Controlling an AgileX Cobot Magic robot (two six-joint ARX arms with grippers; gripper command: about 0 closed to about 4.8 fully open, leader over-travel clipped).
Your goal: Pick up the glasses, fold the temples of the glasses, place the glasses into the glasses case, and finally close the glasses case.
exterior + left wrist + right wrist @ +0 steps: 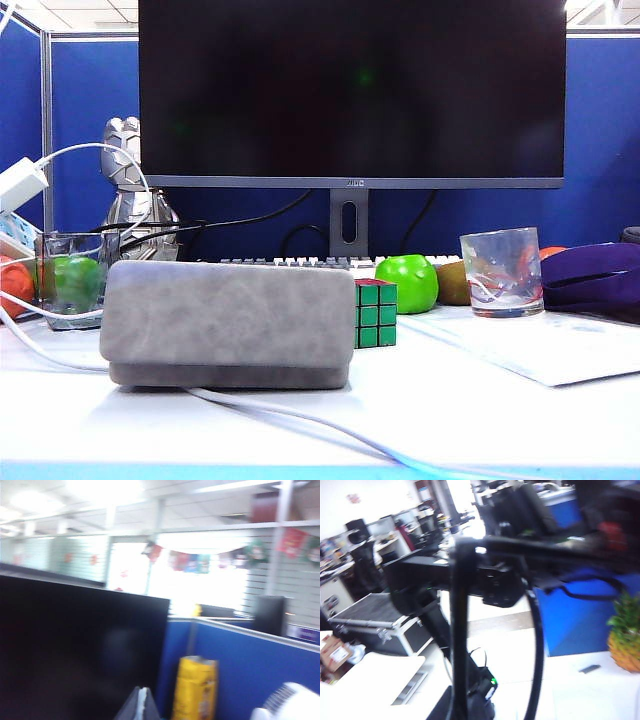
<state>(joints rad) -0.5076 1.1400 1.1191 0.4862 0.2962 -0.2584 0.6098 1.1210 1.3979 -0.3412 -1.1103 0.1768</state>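
The left gripper (pixel 142 706) has its fingertips nearly together. It points up past the monitor (pixel 75 650) at the office ceiling, well clear of the table (pixel 450 410), which we take as a parked pose. The right gripper is closed or nearly so, but we cannot tell whether anything is between its fingers; its camera faces the glasses' blurred black frame (pixel 459 630). The case (pixel 228 320) sits on the table with its lid down, beside the cube (pixel 375 313), a white cable (pixel 300 415) running under it. The glasses are still out of the case, so we judge the task is not yet done.
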